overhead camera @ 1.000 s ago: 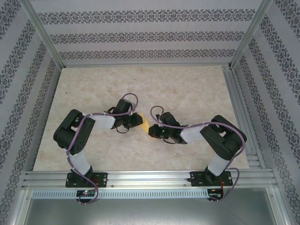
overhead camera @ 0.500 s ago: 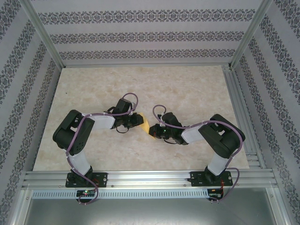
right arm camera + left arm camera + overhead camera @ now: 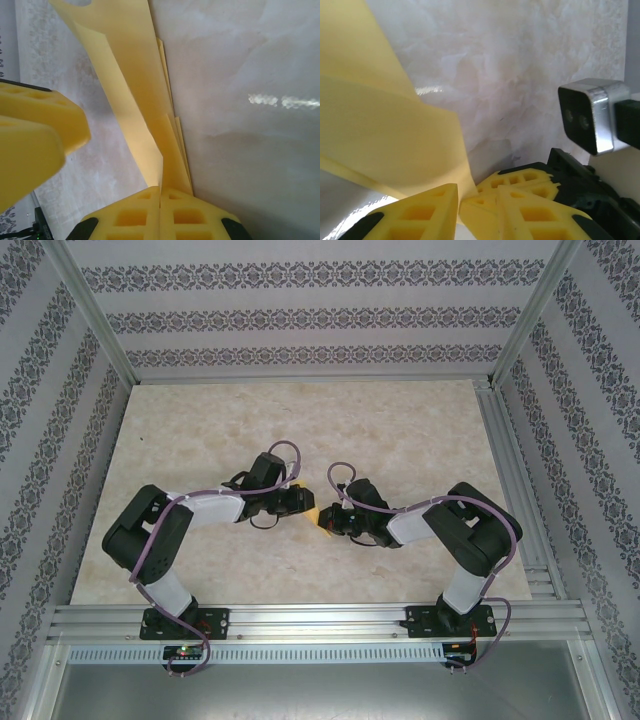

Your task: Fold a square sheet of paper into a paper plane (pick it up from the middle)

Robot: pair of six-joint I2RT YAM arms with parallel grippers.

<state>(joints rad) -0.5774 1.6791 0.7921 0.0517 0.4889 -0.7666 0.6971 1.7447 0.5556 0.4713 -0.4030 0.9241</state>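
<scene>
From my station I see the yellow sheet of paper (image 3: 313, 511) over the middle of the counter (image 3: 400, 430), a little toward its near edge, held up between the two arms. The right gripper (image 3: 326, 522) reaches in from the counter's right half. On its wrist feed the jaws are pressed together, and the yellow pads (image 3: 192, 215) pinch the bottom edge of the sheet. From there the paper rises in long folded layers, one flap peeling off toward the counter's left side while the other layers lie stacked close together. The left gripper (image 3: 299, 502) comes in from the counter's left half, and its tip sits just beside the right one. On its own feed the two pads (image 3: 420, 215) stand close together, and a corner of the sheet runs down into the narrow slot between them. They are not actually pinching it, only bracketing it. That feed also shows the right arm's wrist camera (image 3: 590, 116) close by, above the marbled counter.
</scene>
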